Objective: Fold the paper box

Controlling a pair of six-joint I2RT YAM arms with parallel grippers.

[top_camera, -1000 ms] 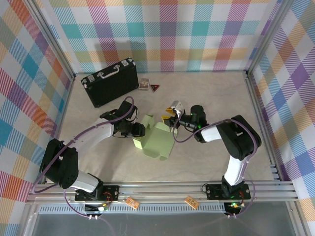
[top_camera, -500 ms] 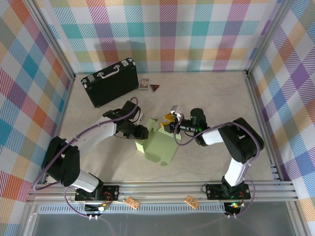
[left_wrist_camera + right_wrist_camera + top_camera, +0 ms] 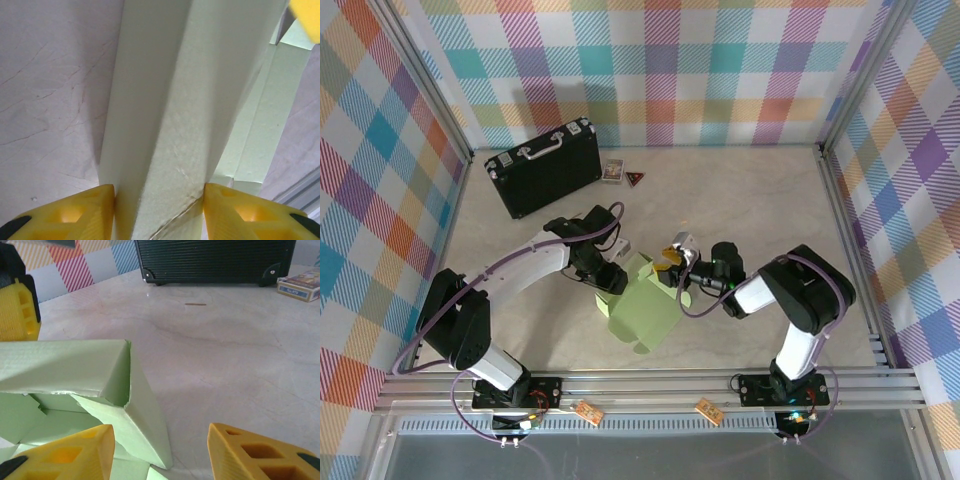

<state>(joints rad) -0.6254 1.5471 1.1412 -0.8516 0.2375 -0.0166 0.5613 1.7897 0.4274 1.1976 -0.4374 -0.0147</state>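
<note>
Both arms had closed in on the middle of the desk since a second earlier. The left reached further right and the right came nearer the arm bases. The paper box had turned and slid slightly toward the bases with them.

The box lay mid-desk between the two wrists, well apart from the black briefcase at the far left. It was part-formed: one side wall stood raised and doubled over, while the base panel and the remaining flaps lay flat or loose.

Step in hand, as judged: raising and creasing a side wall, with the task about midway. The next move would call for one arm to keep that wall pinned while the other pushes the adjoining end flap upright. Thin card could spring back or buckle if let go too soon.

The left fingers were set at a middling gap, one against each face of the doubled wall, holding it. The right fingers stood apart with bare desk visible between them. The box's open corner lay just beside one finger, and nothing was clamped.
</note>
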